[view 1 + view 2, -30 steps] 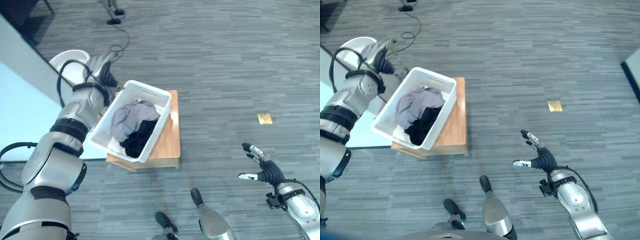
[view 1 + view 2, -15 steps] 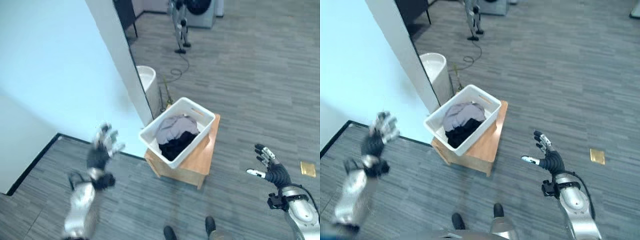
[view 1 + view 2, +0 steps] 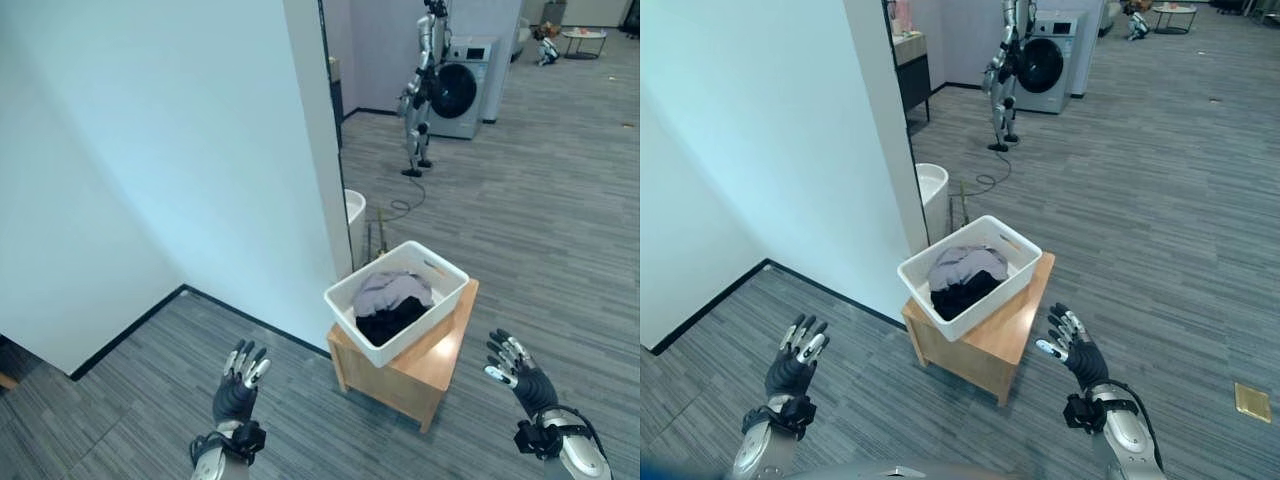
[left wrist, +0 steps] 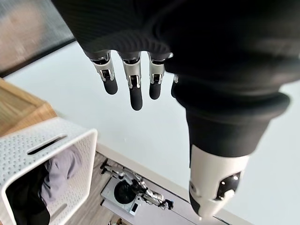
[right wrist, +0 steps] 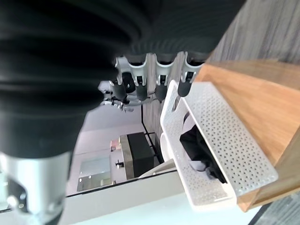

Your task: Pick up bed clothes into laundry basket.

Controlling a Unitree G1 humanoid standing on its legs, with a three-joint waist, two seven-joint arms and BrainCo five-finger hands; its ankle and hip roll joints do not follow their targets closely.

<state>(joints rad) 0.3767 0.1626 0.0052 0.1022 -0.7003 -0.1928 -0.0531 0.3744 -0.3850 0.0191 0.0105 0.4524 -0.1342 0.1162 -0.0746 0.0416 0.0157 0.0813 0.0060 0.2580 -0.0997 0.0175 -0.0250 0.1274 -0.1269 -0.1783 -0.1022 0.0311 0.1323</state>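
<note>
A white perforated laundry basket [image 3: 448, 273] stands on a small wooden table [image 3: 432, 364]. Grey and black clothes [image 3: 392, 300] lie piled inside it. My left hand [image 3: 238, 375] is raised low in front of me, well to the left of the table, fingers straight and holding nothing. My right hand [image 3: 515, 364] hovers just right of the table's near corner, fingers spread and empty. The basket [image 4: 33, 154] also appears past the left hand's fingers [image 4: 132, 79] in the left wrist view, and the basket [image 5: 211, 140] lies beyond the right hand's fingers [image 5: 154, 75] in the right wrist view.
A tall white wall panel [image 3: 170, 150] rises left of the table, with a white round bin [image 3: 354, 215] behind its edge. Another humanoid robot [image 3: 420, 90] stands by a washing machine [image 3: 462, 90] at the back. Grey plank floor spreads all around.
The camera has risen and pulled back, so the basket now appears farther off. Both hands stay open; the left hand has shifted closer to the middle of the view.
</note>
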